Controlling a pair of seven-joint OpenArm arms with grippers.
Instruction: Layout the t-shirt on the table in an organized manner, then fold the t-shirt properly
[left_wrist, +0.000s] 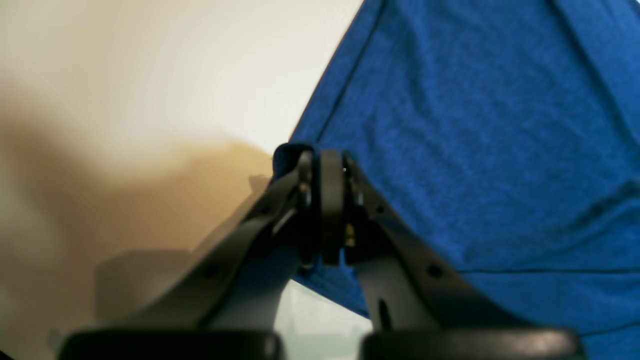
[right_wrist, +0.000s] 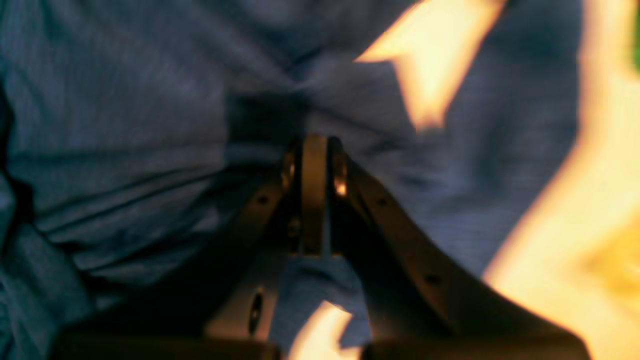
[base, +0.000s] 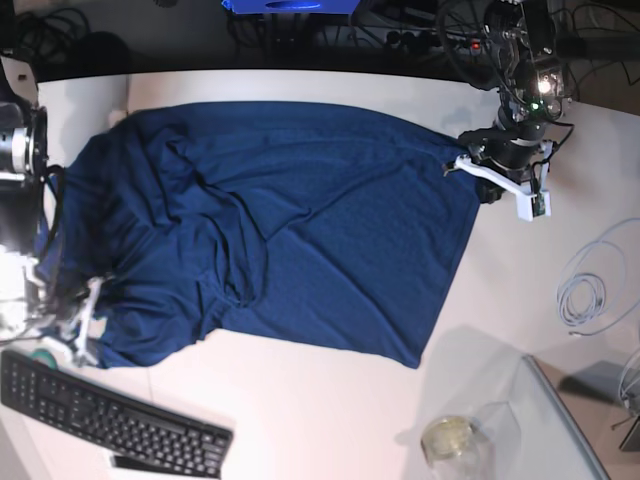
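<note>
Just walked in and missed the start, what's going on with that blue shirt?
A two-armed robot is spreading the t-shirt out on the table. The left gripper is shut on one corner of it, and the right gripper is shut on cloth at the opposite end. The shirt lies mostly flat but wrinkled, not yet folded.

The t-shirt (base: 290, 230) was plain navy blue (no print), the table (base: 330, 410) white, the keyboard (base: 110, 425) black, the coiled cable (base: 590, 285) pale grey.

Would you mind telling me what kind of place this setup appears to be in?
Probably a lab or office workbench: a white table with a black keyboard, coiled cable and tangled wiring behind.
</note>
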